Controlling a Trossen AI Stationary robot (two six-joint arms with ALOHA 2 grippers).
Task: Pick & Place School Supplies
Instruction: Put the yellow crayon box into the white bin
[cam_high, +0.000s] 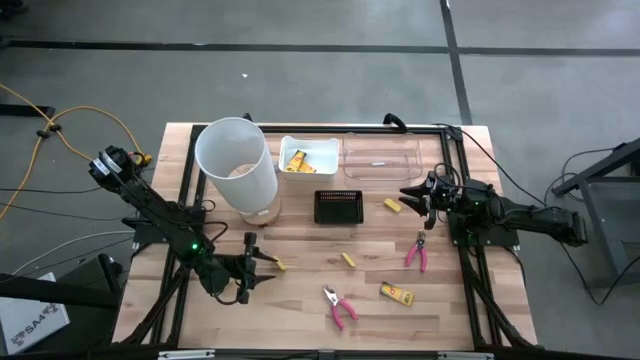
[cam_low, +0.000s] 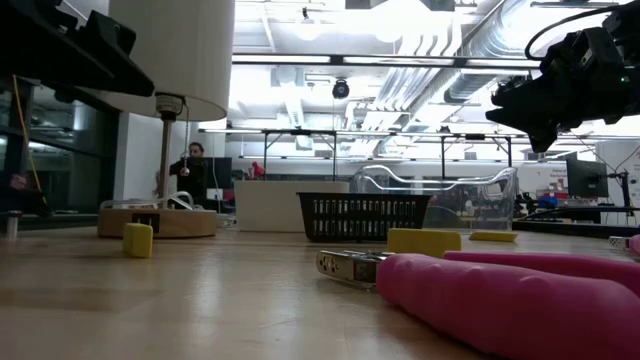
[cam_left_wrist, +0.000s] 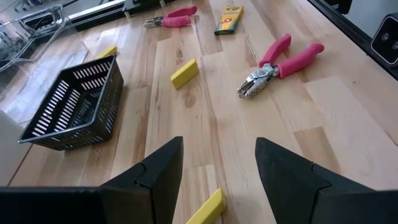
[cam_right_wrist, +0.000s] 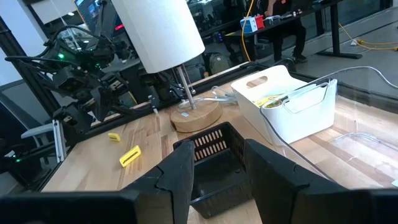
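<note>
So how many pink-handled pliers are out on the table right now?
2. One pair of pliers lies near the table's front edge, centre; the other pair lies to its right, just in front of the right gripper. None seems hidden.

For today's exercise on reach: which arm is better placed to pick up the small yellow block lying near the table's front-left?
Left, probably. The left gripper hangs open beside that yellow block, which shows between its fingers in its wrist view. The right gripper hovers across the table near the black basket.
</note>
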